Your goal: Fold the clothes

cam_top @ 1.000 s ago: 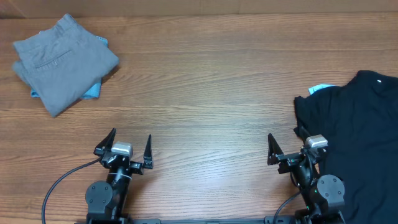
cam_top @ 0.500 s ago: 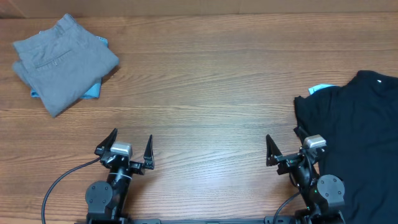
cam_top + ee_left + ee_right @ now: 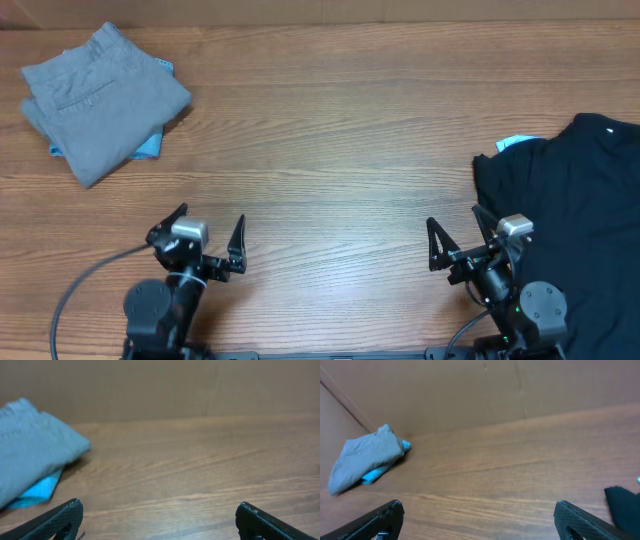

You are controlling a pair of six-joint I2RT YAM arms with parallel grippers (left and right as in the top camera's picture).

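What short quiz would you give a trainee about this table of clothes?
1. True or false: the left tool grips the grey trousers.
2. Where does the black T-shirt lie? A: by the right tool. B: under the grey trousers. C: in the left tool.
3. Fill in: the folded grey trousers rest on a cloth coloured ____.
Key: 1 false, the left tool is open and empty. 2 A. 3 light blue, the light-blue cloth peeks out beneath.
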